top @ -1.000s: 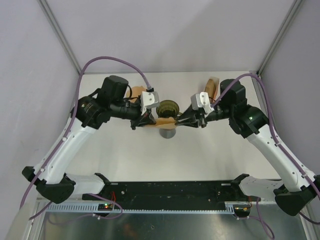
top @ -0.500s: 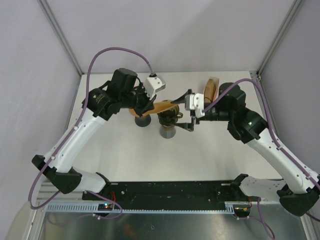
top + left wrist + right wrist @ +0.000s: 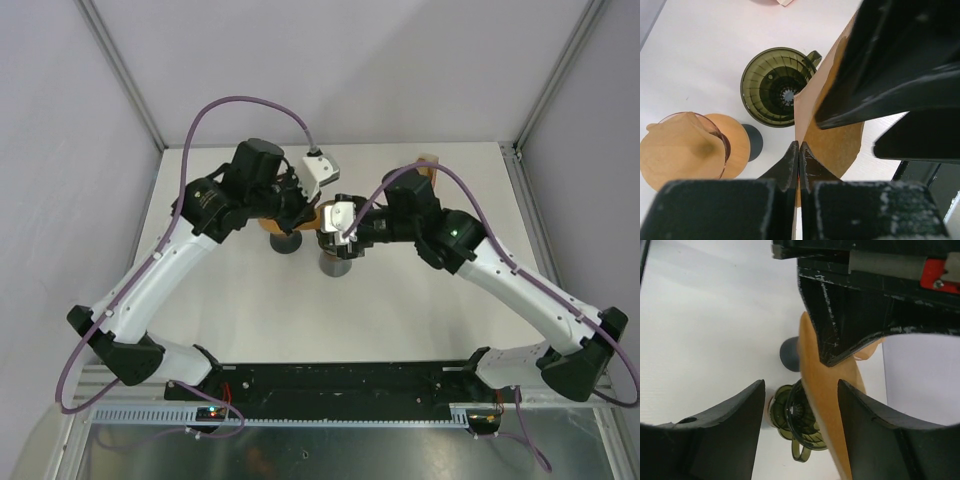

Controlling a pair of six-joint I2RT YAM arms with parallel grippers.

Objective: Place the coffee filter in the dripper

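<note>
My left gripper (image 3: 799, 145) is shut on the edge of a brown paper coffee filter (image 3: 832, 135), holding it above the table. The olive-green translucent dripper (image 3: 777, 85) stands below and just beyond it, with nothing inside. My right gripper (image 3: 801, 385) is open, its fingers (image 3: 735, 425) on either side of the hanging filter (image 3: 825, 405), with the dripper (image 3: 802, 422) beneath. In the top view both grippers meet over the dripper's grey base (image 3: 335, 265): the left gripper (image 3: 312, 212) and the right gripper (image 3: 335, 238). The dripper's bowl is hidden there.
A glass holder with brown filters on a round wooden disc (image 3: 687, 150) with a dark foot stands left of the dripper and also shows in the top view (image 3: 286, 243). Another brown filter stack (image 3: 428, 172) is at the back right. Enclosure walls close the sides.
The right gripper let go of the filter and swung left over the dripper, fingers now astride the filter. The left gripper moved back, keeping the filter.
</note>
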